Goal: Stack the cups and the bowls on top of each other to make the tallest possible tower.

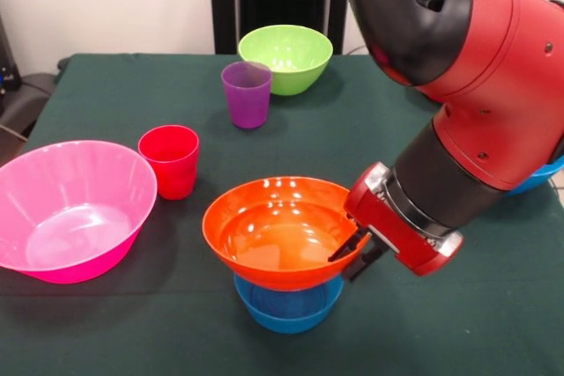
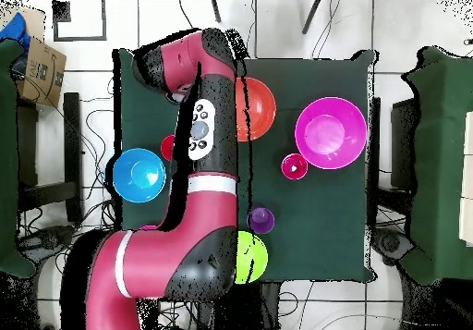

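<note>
Green-clothed worktop (image 1: 115, 94), white wall behind. Orange bowl (image 1: 273, 228) seated on a blue bowl (image 1: 289, 304) as landmark: start of the tower. Gripper (image 1: 352, 257) at the orange bowl's rim on the robot's left side; jaws straddling the rim wall, one finger inside, narrowly parted, apparently pinching it though contact not fully clear. Red cup (image 1: 170, 159) just beside the orange bowl; large pink bowl (image 1: 70, 209) beyond that cup; purple cup (image 1: 246, 93) and lime bowl (image 1: 287, 57) behind. Judged light, stiff, glossy and slippery plastic; best taken by the rim wall.
</note>
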Controlling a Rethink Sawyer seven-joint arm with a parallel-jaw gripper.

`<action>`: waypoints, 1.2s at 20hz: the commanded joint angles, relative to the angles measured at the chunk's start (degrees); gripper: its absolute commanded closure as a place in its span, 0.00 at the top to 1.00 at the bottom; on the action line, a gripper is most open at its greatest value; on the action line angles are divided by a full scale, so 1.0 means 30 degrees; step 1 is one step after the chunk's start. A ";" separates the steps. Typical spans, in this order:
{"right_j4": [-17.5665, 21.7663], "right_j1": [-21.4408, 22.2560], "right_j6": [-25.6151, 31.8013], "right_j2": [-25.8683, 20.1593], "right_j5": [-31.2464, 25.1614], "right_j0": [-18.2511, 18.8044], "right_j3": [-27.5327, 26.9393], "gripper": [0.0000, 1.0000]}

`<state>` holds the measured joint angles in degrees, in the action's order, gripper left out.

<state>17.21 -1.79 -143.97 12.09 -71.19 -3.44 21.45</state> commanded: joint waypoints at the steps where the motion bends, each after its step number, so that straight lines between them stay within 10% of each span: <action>1: -0.0316 -0.0795 0.2809 -0.1481 -0.1734 0.0441 -0.1733 0.00; 24: -0.0521 -0.0842 0.2074 -0.0768 -0.0779 0.0132 -0.0734 0.00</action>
<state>16.29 -4.50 -143.97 12.78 -71.84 -3.35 17.41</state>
